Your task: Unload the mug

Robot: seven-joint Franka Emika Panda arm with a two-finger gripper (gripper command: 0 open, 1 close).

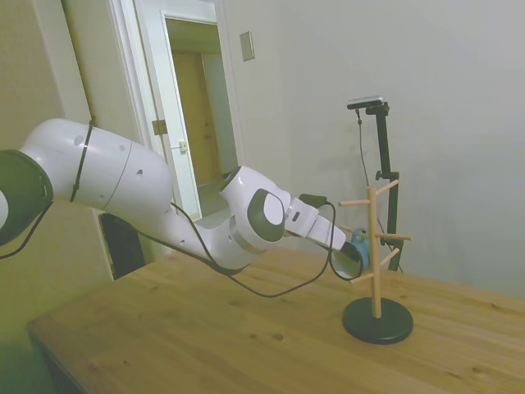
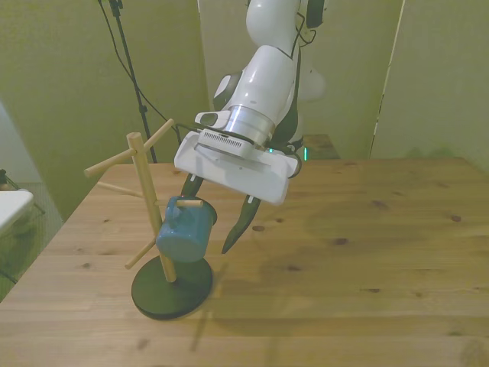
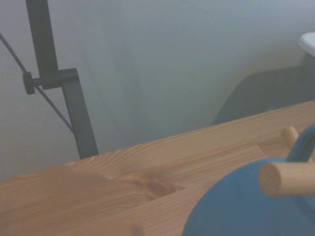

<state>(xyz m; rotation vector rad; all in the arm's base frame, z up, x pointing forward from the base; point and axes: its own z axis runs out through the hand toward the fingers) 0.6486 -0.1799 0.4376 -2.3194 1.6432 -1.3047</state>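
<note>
Front view: the pincer (image 2: 212, 212), fingers apart, straddles the wall of the mug (image 2: 184, 231) hanging on the peg stand (image 2: 155, 216) beside it.

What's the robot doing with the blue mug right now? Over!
Gripper open, one finger inside the mug, the other outside. Mug hangs by its handle on a peg of the wooden stand. Nothing else in the way.
</note>
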